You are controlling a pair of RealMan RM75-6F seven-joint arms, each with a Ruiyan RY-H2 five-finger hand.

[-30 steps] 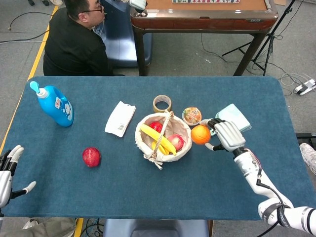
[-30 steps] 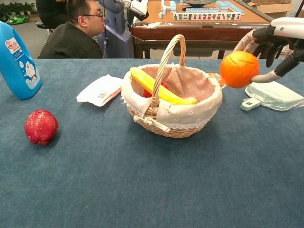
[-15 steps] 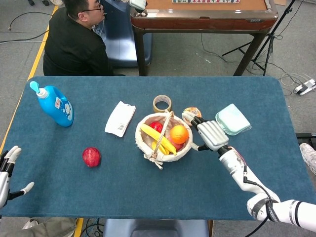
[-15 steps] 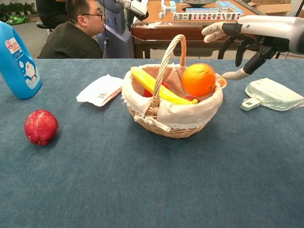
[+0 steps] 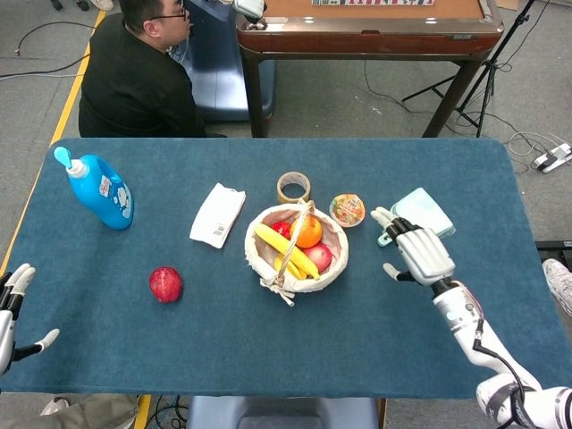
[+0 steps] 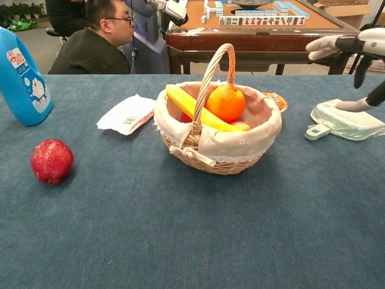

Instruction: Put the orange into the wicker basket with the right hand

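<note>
The right hand [image 5: 418, 253] has pulled back, fingers spread and empty, leaving the orange [image 5: 307, 231] in the wicker basket [image 5: 332, 264].

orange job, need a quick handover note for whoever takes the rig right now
Right robot hand: open, holds nothing, off to the right of the wicker basket, near the pale green container.
Left robot hand: open and idle at the table's near left edge.
Orange: inside the basket, resting on the banana beside the handle.
Done: orange placed and released.
Left: nothing on the task itself; perhaps just park the right arm.
</note>
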